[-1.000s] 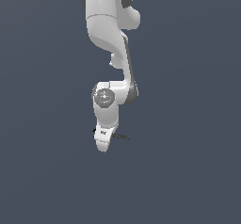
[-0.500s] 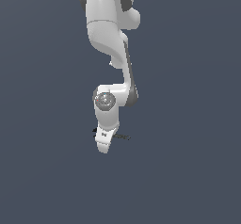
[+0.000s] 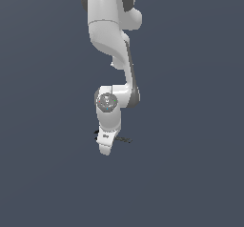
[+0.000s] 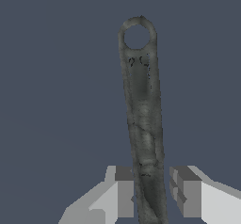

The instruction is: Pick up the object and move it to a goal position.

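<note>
— Fingers (image 4: 123,190) first: what do they show?

— The gripper (image 4: 153,192) has one on each side of the wrench (image 4: 143,115), with the handle running between them. The jaws are parted, not clamped. A thin strip of desk (image 4: 56,77) shows between the handle and one finger. The other finger looks almost against the metal, but I cannot tell whether it touches.

— And farther out?

— The handle runs away from the fingers to a ring-shaped end, flat on the desk. The wrench's other end is out of the wrist view.

— What has changed over the last second?

— Little. In the exterior view the arm (image 3: 112,35) has sunk a touch lower, and the gripper (image 3: 106,145) sits right down at the surface. A dark sliver of the wrench (image 3: 125,139) pokes out on the exterior view's right.

— Where on the desk is that?

— No edge or corner shows in either view, so I cannot place it that way.

— What does it mean for the task?

— I judge the descent is about finished, and closing on the handle comes next. The lift and carry are not yet begun.
</note>
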